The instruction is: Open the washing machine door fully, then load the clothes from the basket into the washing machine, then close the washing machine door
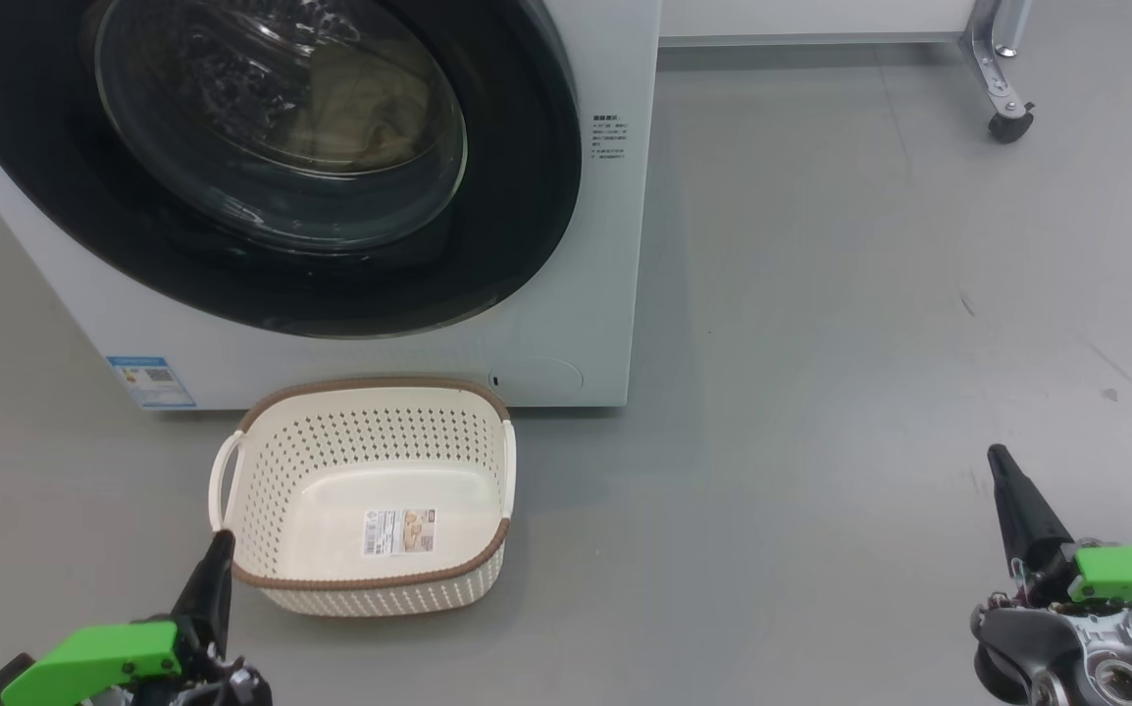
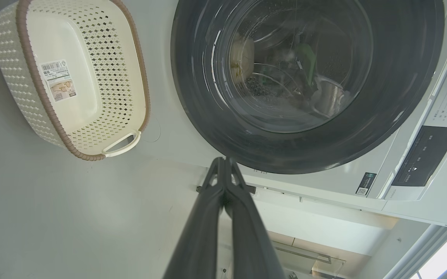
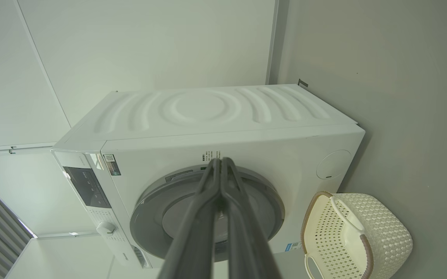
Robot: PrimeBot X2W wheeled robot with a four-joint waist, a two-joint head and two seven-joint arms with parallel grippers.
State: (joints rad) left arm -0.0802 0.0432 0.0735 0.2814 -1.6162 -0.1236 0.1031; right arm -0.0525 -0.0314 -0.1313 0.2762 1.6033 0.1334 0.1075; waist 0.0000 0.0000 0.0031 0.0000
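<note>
The washing machine (image 1: 566, 294) stands at the upper left, and its door (image 1: 507, 226) sits flush against the front. Through the glass bowl (image 1: 282, 118) I see pale cream clothes (image 1: 360, 108) lying in the drum. The basket (image 1: 370, 441) rests on the floor just in front of the machine; only its label sticker is inside. My left gripper (image 1: 218, 549) is shut and empty, its tip beside the basket's near left corner. My right gripper (image 1: 998, 461) is shut and empty, far to the right over the floor. The left wrist view shows the basket (image 2: 91, 77), door (image 2: 401, 97) and left gripper (image 2: 223, 161).
Grey floor (image 1: 821, 343) stretches to the right of the machine. A metal frame leg with a caster wheel (image 1: 1009, 123) stands at the far upper right. The machine's dark control panel (image 2: 421, 155) and knob (image 3: 105, 228) sit above the door. A white wall stands behind the machine (image 3: 208, 108).
</note>
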